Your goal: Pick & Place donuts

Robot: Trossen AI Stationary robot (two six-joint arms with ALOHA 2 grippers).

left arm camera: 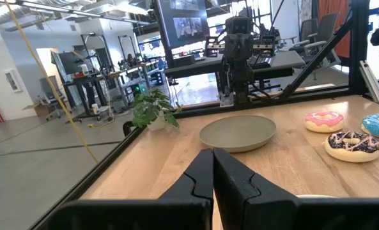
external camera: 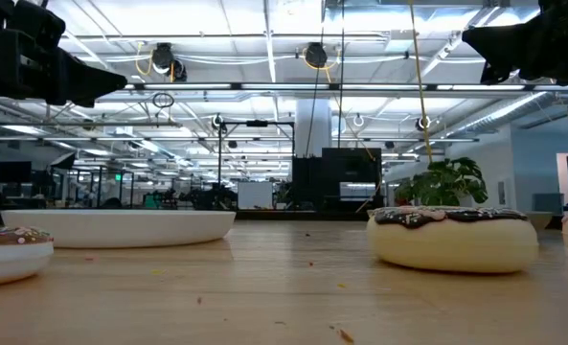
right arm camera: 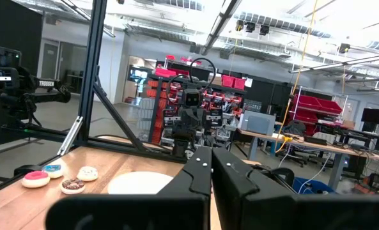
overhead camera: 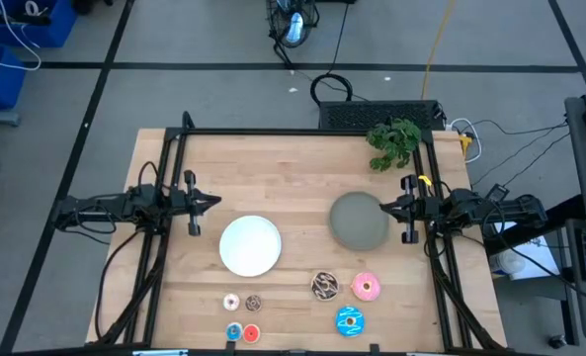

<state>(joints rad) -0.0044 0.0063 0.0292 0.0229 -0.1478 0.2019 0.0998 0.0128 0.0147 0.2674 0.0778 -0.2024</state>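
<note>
Waiting at the start, by the look of it: nothing picked yet. Sitting untouched near the table's front edge, all seven donuts: brown (overhead camera: 324,286), pink (overhead camera: 366,287) and blue (overhead camera: 349,319) large ones, four tiny ones (overhead camera: 242,317) beside them. Hovering at the left edge, left gripper (overhead camera: 211,202) pressed closed, empty. Same for the right gripper (overhead camera: 387,208) opposite. Needing next, probably: spreading fingers and dropping onto one donut.
</note>
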